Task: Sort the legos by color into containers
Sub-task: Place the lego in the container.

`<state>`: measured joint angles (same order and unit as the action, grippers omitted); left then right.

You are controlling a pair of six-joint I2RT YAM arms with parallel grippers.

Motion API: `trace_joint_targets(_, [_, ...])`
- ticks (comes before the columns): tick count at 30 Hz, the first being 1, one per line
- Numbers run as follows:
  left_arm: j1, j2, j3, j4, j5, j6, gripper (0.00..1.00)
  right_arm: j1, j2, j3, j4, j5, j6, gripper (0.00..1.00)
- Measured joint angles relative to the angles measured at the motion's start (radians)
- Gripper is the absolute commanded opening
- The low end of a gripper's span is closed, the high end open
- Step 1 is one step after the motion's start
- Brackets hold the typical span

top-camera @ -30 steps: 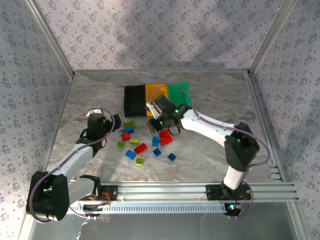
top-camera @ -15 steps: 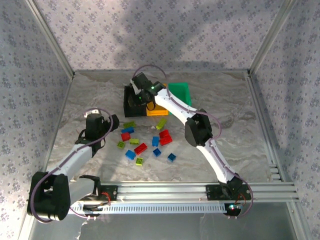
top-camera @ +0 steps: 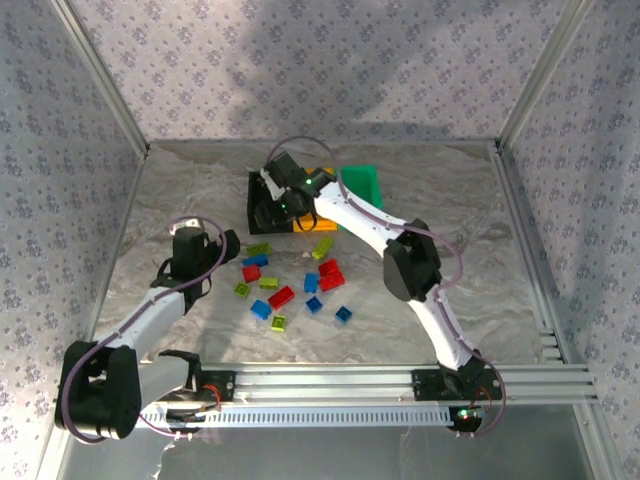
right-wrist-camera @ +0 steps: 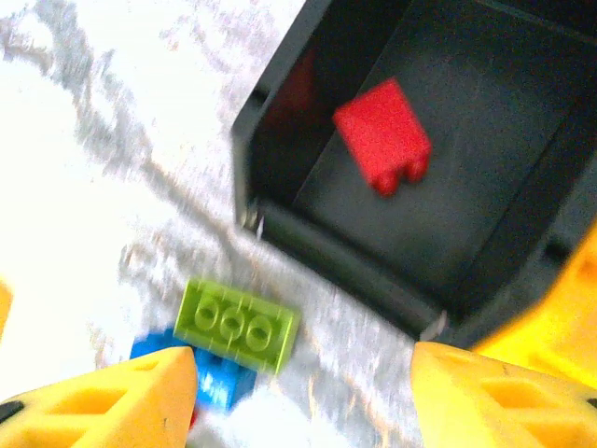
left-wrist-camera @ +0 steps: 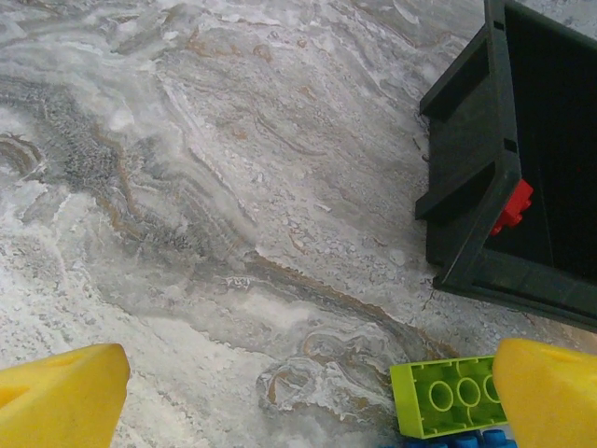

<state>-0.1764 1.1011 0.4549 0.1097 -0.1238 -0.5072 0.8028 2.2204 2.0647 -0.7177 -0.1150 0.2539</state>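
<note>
Red lego (right-wrist-camera: 382, 135) in black bin (right-wrist-camera: 336, 266), upper right; right gripper (right-wrist-camera: 303, 397), left gripper (left-wrist-camera: 308, 397) wide, empty. Risk: withdrawal clipping rim, shifting bin.

Table top (left-wrist-camera: 187, 187): marble-patterned sheet, grey-white with brown veins, matt, slightly grainy.
Black bin (left-wrist-camera: 466, 187): moulded plastic, smooth, with a dull sheen on the ribs.
Red brick (right-wrist-camera: 382, 135): opaque plastic, smooth.
Yellow-green brick (left-wrist-camera: 443, 397): opaque plastic, glossy on the studs.
Blue brick (right-wrist-camera: 219, 378): plastic; too blurred to judge the finish.
Left gripper fingers (left-wrist-camera: 56, 397): yellow plastic, matt.
Right gripper fingers (right-wrist-camera: 494, 397): the same yellow plastic, matt.
Right arm (top-camera: 360, 220): smooth white shell with black joints.
Frame rail (top-camera: 400, 385): bare slotted metal, silvery.
Walls (top-camera: 300, 60): floral-print covering, matt; whether cloth or paper cannot be told.
</note>
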Motion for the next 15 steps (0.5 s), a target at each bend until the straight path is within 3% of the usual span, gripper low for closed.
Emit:
trace_joint_targets(7, [0.0,0.028,0.0,0.0,0.008,0.001,1.0,-0.001,-0.362,-0.537,0.205,0.099,0.0,0.65])
trace_joint_targets(15, [0.0,0.058,0.012,0.008,0.113,0.012,0.99,-0.086,-0.523,-0.86,0.326,0.161,0.017,0.65])
